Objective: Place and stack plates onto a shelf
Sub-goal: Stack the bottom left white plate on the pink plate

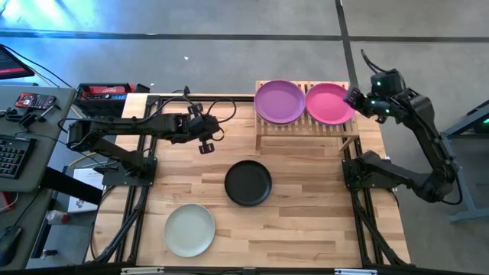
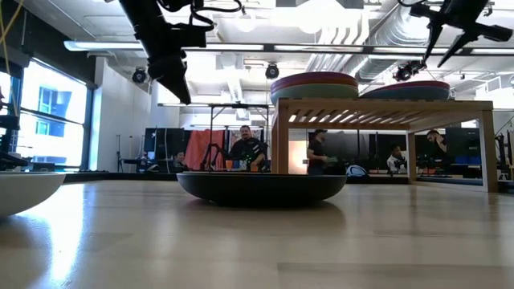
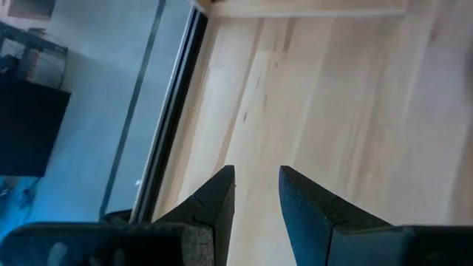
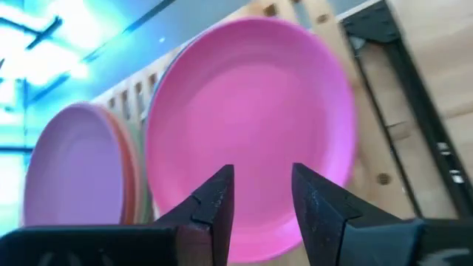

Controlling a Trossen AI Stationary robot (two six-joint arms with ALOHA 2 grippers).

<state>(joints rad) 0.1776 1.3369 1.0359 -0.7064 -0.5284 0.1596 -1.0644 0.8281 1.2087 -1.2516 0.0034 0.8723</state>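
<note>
step in hand, as i judge it: putting the magenta plate (image 1: 330, 104) on the shelf (image 1: 306, 127) is done, hold on it given up. next one to fetch, prob. the black plate (image 1: 248, 182).

near to far, going by the low view. closest to the table's front edge is the off-white plate (image 1: 190, 229), left of centre, untouched. past it, mid-table, the black plate sits flat w/ bare wood all round, nothing on it. behind that the shelf at the far edge, carrying two stacks side by side: purple plate (image 1: 280, 101) on top on the left w/ an orange-red rim peeking from under it in the right wrist view, magenta plate on top on the right.

my right pincer (image 1: 354, 97): fingers apart, nothing between them, hanging just off the magenta plate's right edge. whether a fingertip touches the rim i can't tell; low view suggests it's up above it.

my left pincer (image 1: 205, 145): also parted, holding nothing, raised over bare wood left of the shelf, far side of the black plate. waiting.

next move calls for: clear the right arm from the shelf w/o nudging the stack, then get a finger under the black plate's shallow rim; low lip, flat on wood, so i expect it to slide if pinched carelessly.
</note>
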